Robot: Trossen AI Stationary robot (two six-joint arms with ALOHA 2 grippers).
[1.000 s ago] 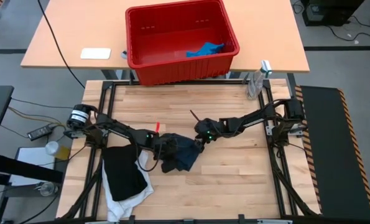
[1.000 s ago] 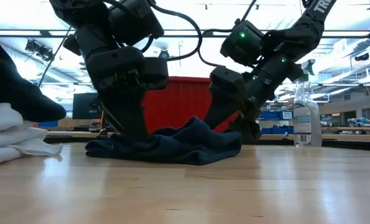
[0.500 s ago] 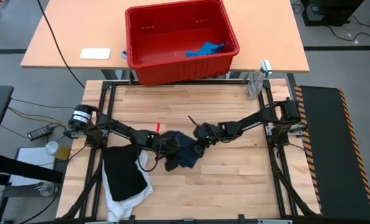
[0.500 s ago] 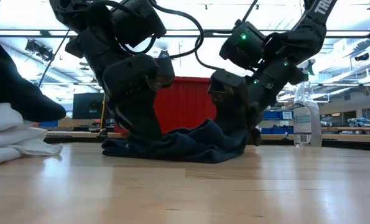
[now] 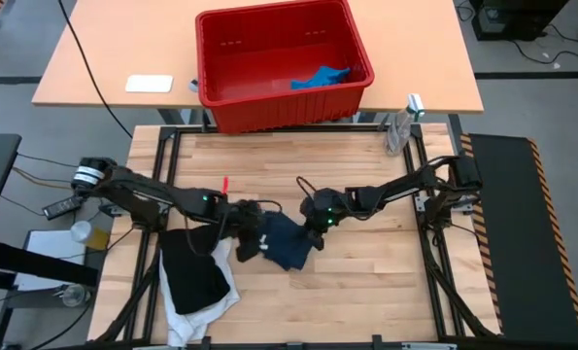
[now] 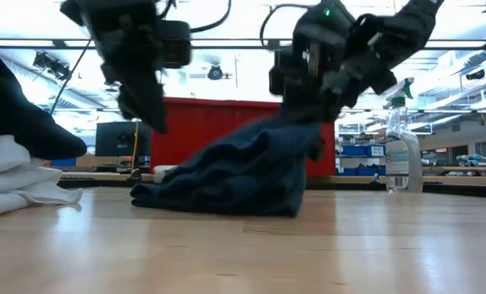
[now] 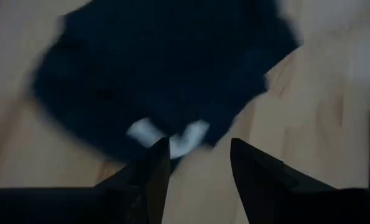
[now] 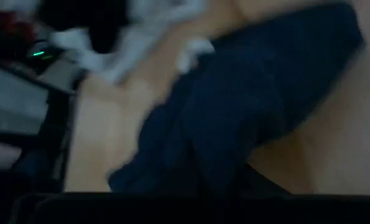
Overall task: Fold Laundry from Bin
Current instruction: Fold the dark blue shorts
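The right end effector (image 6: 312, 122) is clamped on the dark navy garment (image 5: 287, 241), lifting one side off the surface (image 5: 366, 272) to spread it. The left end effector (image 7: 194, 165) hangs apart above it, holding nothing.

From my station the table (image 5: 366, 160) reads as pale wooden planks, smooth with a slight sheen that mirrors light in the low view, set in a black metal frame (image 5: 434, 272). The dark navy garment (image 5: 287, 241) is soft matt cloth, rumpled into folds, with a small white tag (image 7: 172, 137) that looks like smoother fabric. Beside it I see the black garment (image 5: 191, 272), matt cloth, lying on the white garment (image 5: 216, 303), also soft cloth. The bin (image 5: 269, 107) is glossy red plastic, ribbed on its sides. The blue garment (image 5: 320, 77) inside is bright cloth. The spray bottle (image 6: 403, 159) is clear, shiny plastic. Both arms look like matt dark plastic or metal.
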